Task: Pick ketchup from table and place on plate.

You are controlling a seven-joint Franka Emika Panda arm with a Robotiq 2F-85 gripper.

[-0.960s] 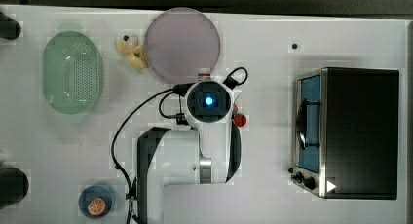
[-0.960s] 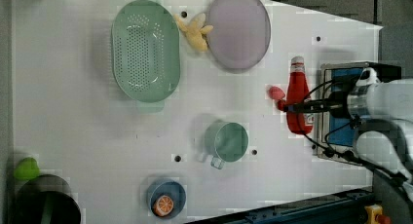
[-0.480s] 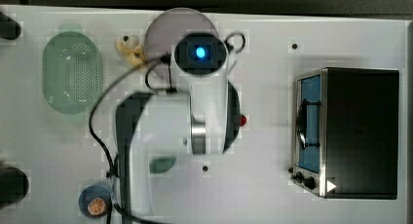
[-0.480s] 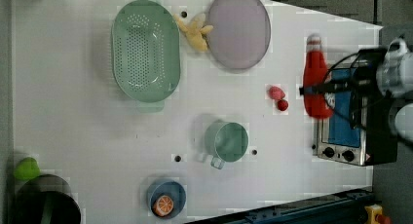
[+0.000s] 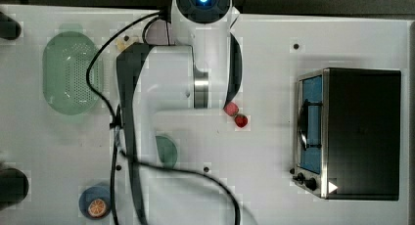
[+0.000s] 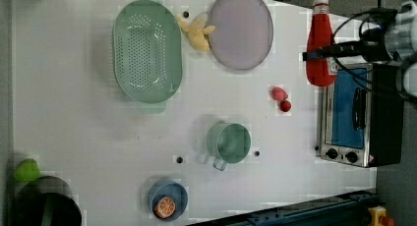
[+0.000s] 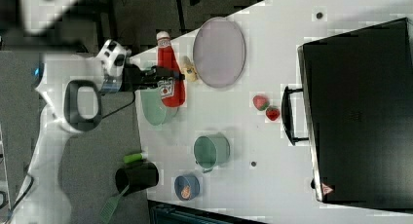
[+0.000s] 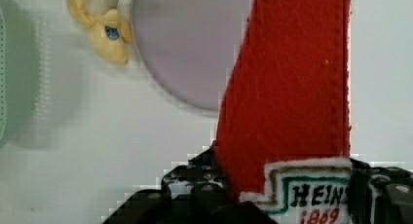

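The ketchup (image 6: pixel 320 39) is a red plush bottle with a white cap and a Heinz label, held off the table. My gripper (image 6: pixel 318 54) is shut on it around the label. In the left view the bottle appears right of the plate (image 6: pixel 241 29), a wide pale lilac round plate with nothing on it. In the right view the ketchup (image 7: pixel 170 75) hangs in my gripper (image 7: pixel 164 82) left of the plate (image 7: pixel 219 52). The wrist view has the ketchup (image 8: pixel 287 87) between my black fingers (image 8: pixel 195 197), with the plate (image 8: pixel 190 44) below and beside it.
A light-green perforated basket (image 6: pixel 146 51) and a yellow plush toy (image 6: pixel 196 32) lie left of the plate in the left view. Two red strawberries (image 6: pixel 280 98), a green mug (image 6: pixel 228 142), a blue bowl with an orange (image 6: pixel 167 202) and a toaster oven (image 6: pixel 354 118) share the table.
The arm has carried the ketchup up off the table beside the strawberries and over toward the plate's side. In the top view the arm has swung to the top edge.
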